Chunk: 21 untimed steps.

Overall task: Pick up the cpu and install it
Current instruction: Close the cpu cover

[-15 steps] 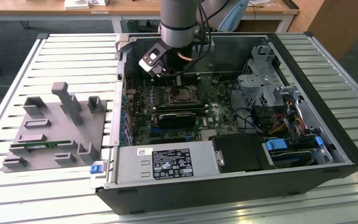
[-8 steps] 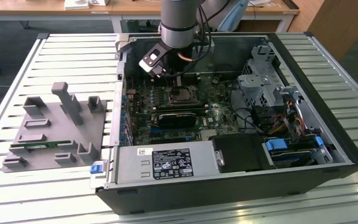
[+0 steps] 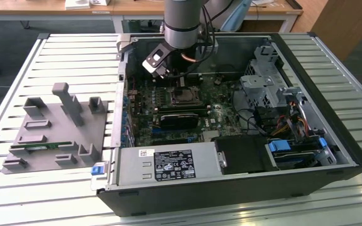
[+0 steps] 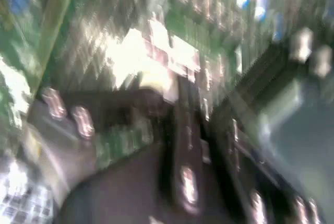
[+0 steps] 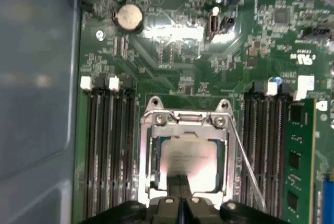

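Your slatted table (image 3: 74, 47) carries the open computer case (image 3: 231, 197) on the exterior view's right. The arm (image 3: 184, 19) comes down from the far side into the case's far left part. On the exterior view's left, well apart from the case, stands the grey tray (image 3: 43, 141) with its upright posts, and a green memory stick (image 3: 39, 146) lies along its near left edge. No chip shows on that tray, so you can take the pick-up as done. Inside the case the motherboard (image 3: 168, 113) lies flat, and the gripper (image 3: 168, 77) hangs just above the socket (image 3: 182, 98) in the board's far half. In the first wrist view you can see the cpu (image 5: 190, 164) lying flat inside the socket's metal frame (image 5: 185, 120), silver top up and square to the frame as far as it shows. I judge that the placing itself is done or all but done. The gripper (image 5: 179, 187) sits directly over the chip's edge, and its fingers (image 5: 172, 211) look pressed together with only a thin seam between them and nothing pinched. Whether they touch the chip I cannot tell. A thin wire lever (image 5: 245, 166) slants beside the frame, and I cannot make out whether the chip is clamped down. Count the locking of the socket as not confirmed.
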### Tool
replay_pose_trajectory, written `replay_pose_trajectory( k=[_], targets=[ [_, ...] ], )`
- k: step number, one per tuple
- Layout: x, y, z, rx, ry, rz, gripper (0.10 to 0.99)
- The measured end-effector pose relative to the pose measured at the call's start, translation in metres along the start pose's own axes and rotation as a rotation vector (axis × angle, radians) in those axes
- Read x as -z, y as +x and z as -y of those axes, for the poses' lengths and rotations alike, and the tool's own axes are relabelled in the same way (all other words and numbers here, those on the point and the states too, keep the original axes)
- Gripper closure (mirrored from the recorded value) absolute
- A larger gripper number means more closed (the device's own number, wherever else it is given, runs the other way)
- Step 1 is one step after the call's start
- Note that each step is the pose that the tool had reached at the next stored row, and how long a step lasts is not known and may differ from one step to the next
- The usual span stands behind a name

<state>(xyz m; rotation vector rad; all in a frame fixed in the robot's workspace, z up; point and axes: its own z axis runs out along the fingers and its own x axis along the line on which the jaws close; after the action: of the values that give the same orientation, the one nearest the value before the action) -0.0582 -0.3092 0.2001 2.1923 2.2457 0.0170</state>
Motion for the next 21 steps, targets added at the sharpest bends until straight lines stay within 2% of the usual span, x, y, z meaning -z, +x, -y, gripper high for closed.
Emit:
replay_pose_trajectory(
  k=[4, 13, 21],
  targets=[
    [0.0041, -0.0001, 0.0001, 0.0, 0.001, -0.001, 0.98],
    [0.0045, -0.0002, -0.0001, 0.0, 0.001, -0.0011, 0.98],
    [0.0045, -0.0003, -0.0079, 0.0, 0.001, -0.0046, 0.98]
  ],
)
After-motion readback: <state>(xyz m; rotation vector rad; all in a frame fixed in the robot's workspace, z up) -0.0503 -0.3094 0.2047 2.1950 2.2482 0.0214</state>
